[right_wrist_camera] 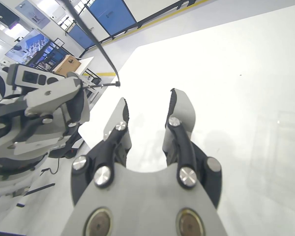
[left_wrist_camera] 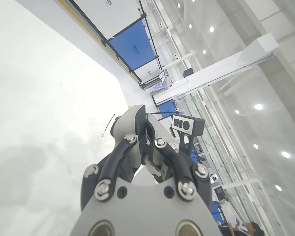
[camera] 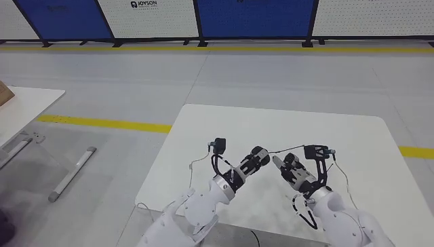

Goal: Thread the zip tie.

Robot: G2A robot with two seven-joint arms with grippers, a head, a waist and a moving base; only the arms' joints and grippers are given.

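1. Closest to the table's near edge, about midway between its left and right edges, the right hand (right_wrist_camera: 148,95) hangs above the table (camera: 339,128). Its two fingers are spread wide with nothing between them.
2. Just beside it, toward the left edge, the left hand (left_wrist_camera: 145,117) is clamped on the zip tie (right_wrist_camera: 101,48), with its fingertips facing those of the right hand.
3. From the left hand's fingertips a thin stretch of the tie reaches a small dark block (right_wrist_camera: 117,83), probably the head. The block sits clear of the tabletop, just beyond the right hand's fingertips and off toward the left hand, not between the open fingers.
4. From the block a broader strap bends away and sweeps up and back past the right wrist. The tie's long axis therefore runs across from one hand to the other, roughly along the near edge and not toward the far edge.
5. It cannot be told whether the tail already passes through the block.
6. A thin dark strand (left_wrist_camera: 109,125) shows beside the left hand. It could be lying on the table or be part of the tie; this is unclear.
7. Judgement: the right hand is the free one and is close to the loose strap. The next move likely needs it to shift toward the left edge and close across that strap near the block. The thin strap may flex away as the fingers close.
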